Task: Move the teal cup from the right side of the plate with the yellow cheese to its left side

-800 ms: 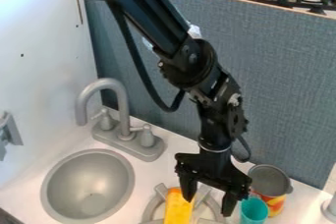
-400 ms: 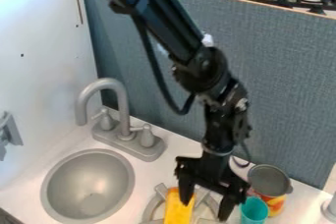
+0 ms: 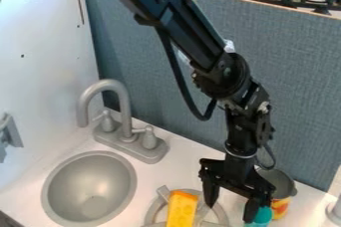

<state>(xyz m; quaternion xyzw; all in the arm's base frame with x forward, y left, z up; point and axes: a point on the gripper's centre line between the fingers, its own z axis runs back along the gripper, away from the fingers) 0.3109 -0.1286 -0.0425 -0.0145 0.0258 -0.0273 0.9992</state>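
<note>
In the camera view, a bright yellow, roughly rectangular block with small darker dimples (image 3: 181, 210) lies on a round grey burner ring with prongs (image 3: 162, 191), set in the white tabletop (image 3: 174, 170) at the near side, right of the round grey sink bowl (image 3: 90, 186). Its far end is plain to see, with a darker, orange edge along the top; its near end runs out at the bottom of the view. What it is made of, I can't tell.

The black two-finger end effector (image 3: 230, 211) hangs just right of the block, its fingers spread well apart and pointing down, with nothing pinched between them. Whether the left finger touches the block is hard to make out. The right finger partly covers a small turquoise cup (image 3: 264, 215), whose near part is cut off as well. Behind the cup stands a round container with a grey inside and a red, orange and yellow side (image 3: 281, 205), partly hidden by the end effector and the cup.

Farther left, a grey curved faucet with two handles (image 3: 124, 111) stands beyond the sink. A blue-grey textured panel (image 3: 296, 96) rises along the far side.
</note>
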